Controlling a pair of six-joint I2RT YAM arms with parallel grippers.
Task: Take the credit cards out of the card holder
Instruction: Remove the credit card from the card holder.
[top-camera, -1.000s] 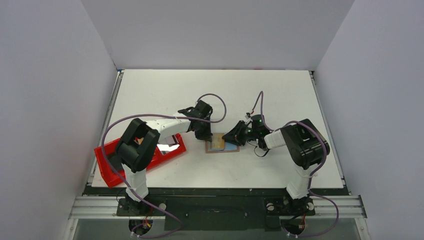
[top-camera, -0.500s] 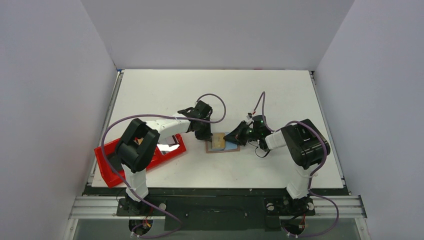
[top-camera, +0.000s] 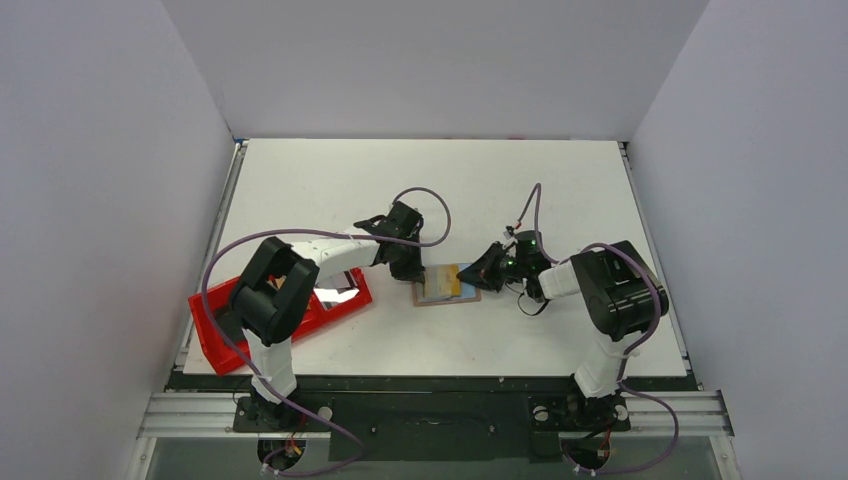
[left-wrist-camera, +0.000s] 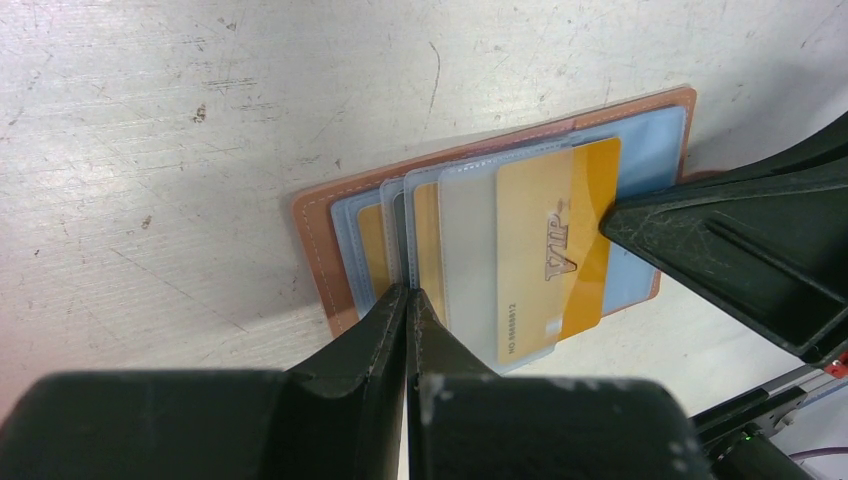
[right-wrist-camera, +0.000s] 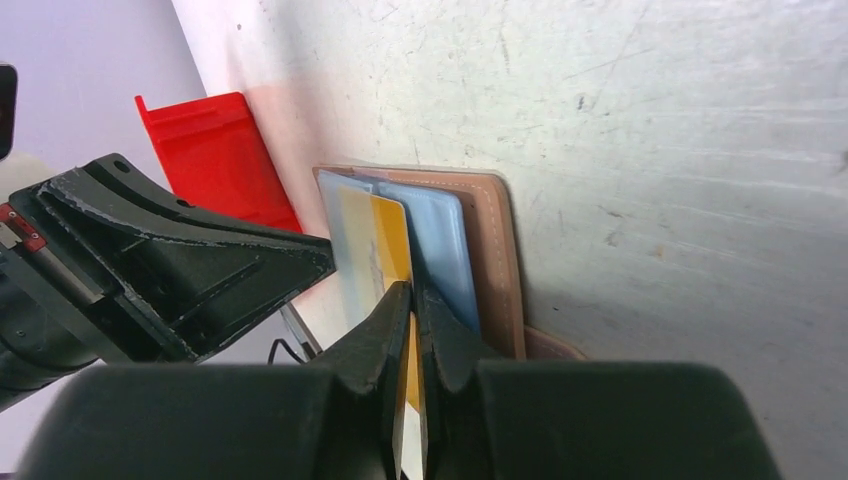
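The open card holder (left-wrist-camera: 320, 215) lies on the table (top-camera: 560, 180), pinned under the left gripper's (left-wrist-camera: 407, 300) closed tips, as the right gripper (right-wrist-camera: 412, 300) pinches the exposed end of a gold credit card (left-wrist-camera: 560, 230), which looks light, stiff and slick, best gripped by that edge.

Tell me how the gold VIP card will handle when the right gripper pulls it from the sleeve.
Probably stiff: the gold card lies flat with straight edges, partly out of its clear sleeve. Likely slippery, given its glossy face. The card holder may drag along; the left gripper pressing its edge should help.
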